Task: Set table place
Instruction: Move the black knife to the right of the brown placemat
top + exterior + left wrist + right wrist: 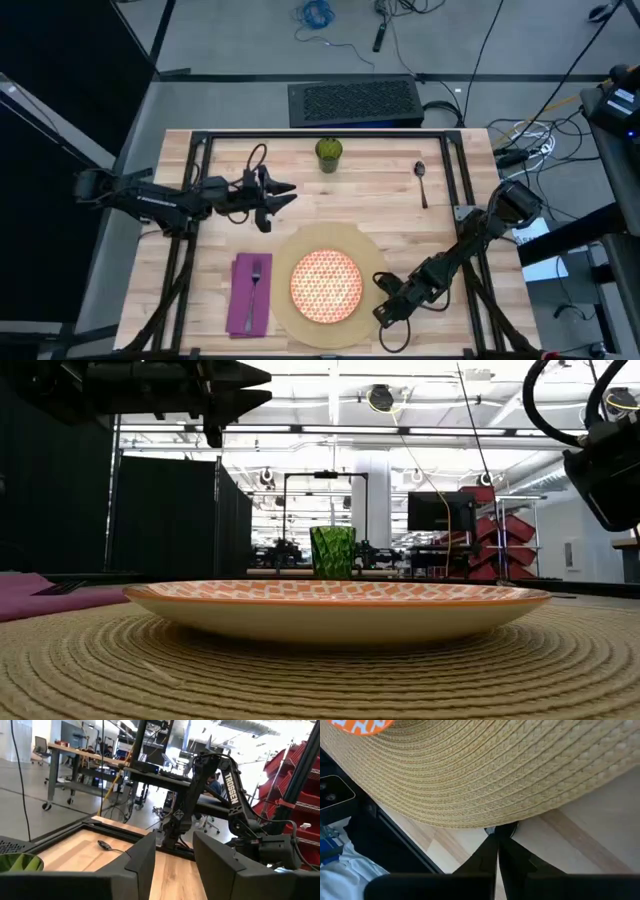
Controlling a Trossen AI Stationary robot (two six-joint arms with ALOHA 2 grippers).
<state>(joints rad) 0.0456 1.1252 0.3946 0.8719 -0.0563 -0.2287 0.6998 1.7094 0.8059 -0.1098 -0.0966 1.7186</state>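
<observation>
Two arms work over the table (420, 240), whose pale planks carry most of the place setting. At the near middle lies the round tan mat (360, 245), and the orange-and-white plate (326, 285) sits on it with nothing in its bowl. Just beside the mat at its 9 o'clock the purple napkin (240, 300) lies flat with the fork (254, 283) on top. The green cup (329, 152) stands upright at the mat's 12 o'clock, well apart, near the far rail; whether anything is in it cannot be told. The spoon (422, 183) lies at about 1 o'clock from the mat, alone on bare wood. The left gripper (283, 195) hangs above the table at roughly 10 o'clock from the mat, its fingers (145, 857) spread with a clear gap and nothing between them. The right gripper (382, 312) is low at the mat's 4 o'clock edge, its fingers (487, 855) pressed together with something thin at their tips that is too hidden to name
</observation>
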